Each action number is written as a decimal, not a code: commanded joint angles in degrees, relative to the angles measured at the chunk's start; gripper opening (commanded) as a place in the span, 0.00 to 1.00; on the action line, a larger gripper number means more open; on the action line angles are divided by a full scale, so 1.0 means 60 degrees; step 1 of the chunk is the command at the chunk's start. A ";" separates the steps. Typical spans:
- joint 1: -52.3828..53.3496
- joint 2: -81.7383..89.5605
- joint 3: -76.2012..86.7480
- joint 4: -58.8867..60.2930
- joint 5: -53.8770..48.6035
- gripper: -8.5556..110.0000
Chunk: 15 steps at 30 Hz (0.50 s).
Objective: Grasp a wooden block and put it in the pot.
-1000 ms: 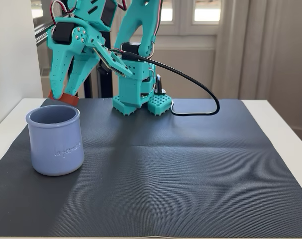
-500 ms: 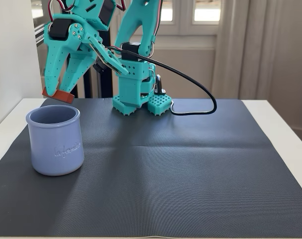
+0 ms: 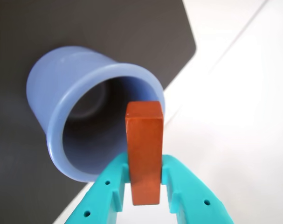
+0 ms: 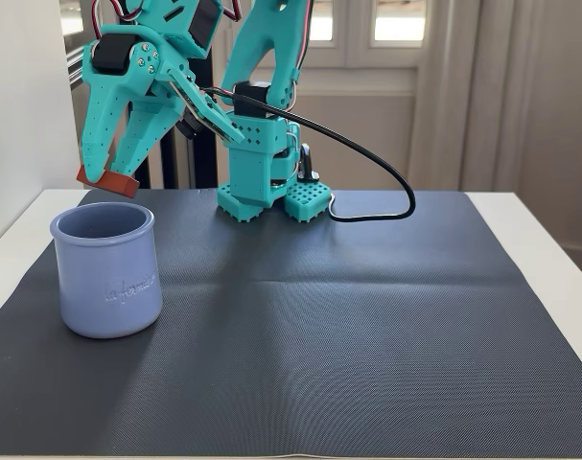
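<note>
The wooden block is a reddish-brown bar clamped between my turquoise fingers, its free end sticking out over the pot's rim in the wrist view. The fixed view shows the block hanging a short way above the back of the pot. The pot is a lavender-blue cup standing upright on the dark mat, its inside dark with nothing seen in it. My gripper is shut on the block, and in the wrist view the gripper enters from the bottom edge.
A dark ribbed mat covers the white table. The arm's turquoise base stands at the mat's back edge with a black cable looping to its right. The pot stands near the mat's left edge, by a white wall.
My gripper with the block has risen a little and shifted left, still above the pot's back rim. The pot has not moved.
</note>
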<state>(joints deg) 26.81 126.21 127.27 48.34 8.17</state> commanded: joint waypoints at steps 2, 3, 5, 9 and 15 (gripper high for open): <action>0.0044 0.0190 0.0059 -0.0059 -0.0029 0.18; 0.0044 0.0190 0.0088 -0.0103 0.0000 0.18; 0.0044 0.0190 0.0088 -0.0103 0.0029 0.18; 0.0015 0.0205 0.0088 -0.0117 0.0044 0.09; -0.0264 0.0322 0.0103 -0.0015 -0.0029 0.07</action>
<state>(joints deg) 26.63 126.21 128.14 48.34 8.17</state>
